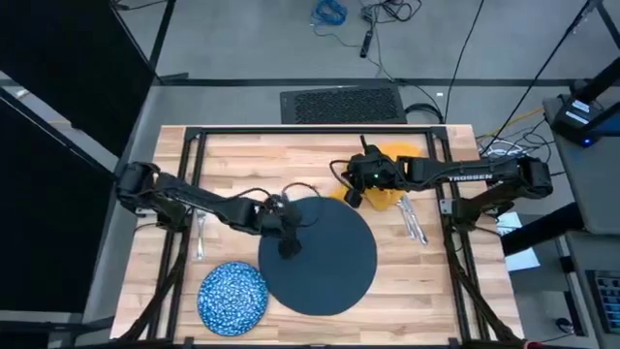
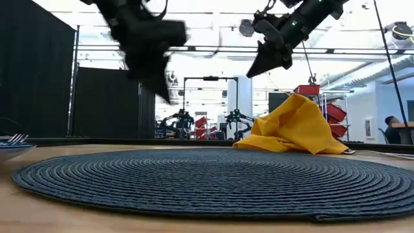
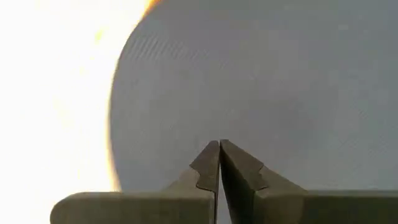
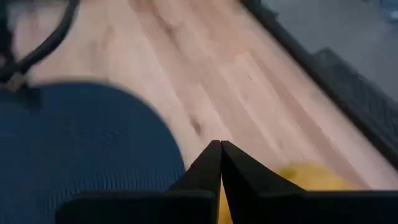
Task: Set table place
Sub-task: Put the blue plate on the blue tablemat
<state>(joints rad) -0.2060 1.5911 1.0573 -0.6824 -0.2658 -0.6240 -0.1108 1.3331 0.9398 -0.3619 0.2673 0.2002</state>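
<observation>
So the big dark blue-grey round placemat with the ribbed, coiled surface sits in the middle of the pale wood plank desk [image 1: 242, 160] with its black metal frame. The left gripper [image 1: 288, 244] hangs over the placemat's left part, fingers pressed together, holding nothing. The right gripper [image 1: 352, 194] is up in the air by the placemat's far right rim, right beside the crumpled mustard-yellow cloth napkin [image 1: 387, 184]; its fingers are closed on nothing too. The napkin lies bunched in a heap just off the placemat's far right edge. The small blue-and-white speckled round dish [image 1: 232, 294] sits at the near left, its rim right by the placemat. A silver fork [image 1: 201, 236] lies left of the placemat under the left arm, and more silver cutlery [image 1: 414, 220] lies to the placemat's right, next to the napkin
</observation>
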